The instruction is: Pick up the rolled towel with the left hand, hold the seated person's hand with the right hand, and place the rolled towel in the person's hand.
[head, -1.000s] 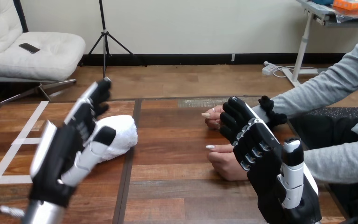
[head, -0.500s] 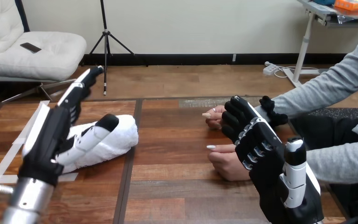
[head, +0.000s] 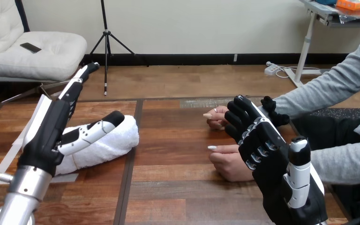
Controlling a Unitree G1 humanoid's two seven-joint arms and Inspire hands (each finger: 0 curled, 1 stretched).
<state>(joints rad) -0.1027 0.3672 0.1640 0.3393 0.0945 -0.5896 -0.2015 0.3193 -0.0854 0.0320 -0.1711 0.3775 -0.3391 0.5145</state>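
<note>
The rolled white towel [head: 108,143] lies on the wooden table [head: 178,140] left of centre. My left hand [head: 51,133] is open over its left part, fingers straight and pointing away, thumb held in the air above the roll. The person's two hands rest on the table at the right: the farther hand [head: 215,117] and the nearer hand [head: 227,161], loosely closed. My right hand [head: 267,154] is open and upright just right of them, its fingers in front of the farther hand's wrist; I see no grasp on either.
The person's grey sleeves [head: 337,159] reach in from the right side. A strip of white tape [head: 9,152] marks the table at the far left. A dark seam [head: 130,164] runs between table boards beside the towel.
My left hand has moved forward and left, lowering slightly, still well above the towel with its thumb off the roll. The right hand has stayed nearly still, as have the person's hands.
</note>
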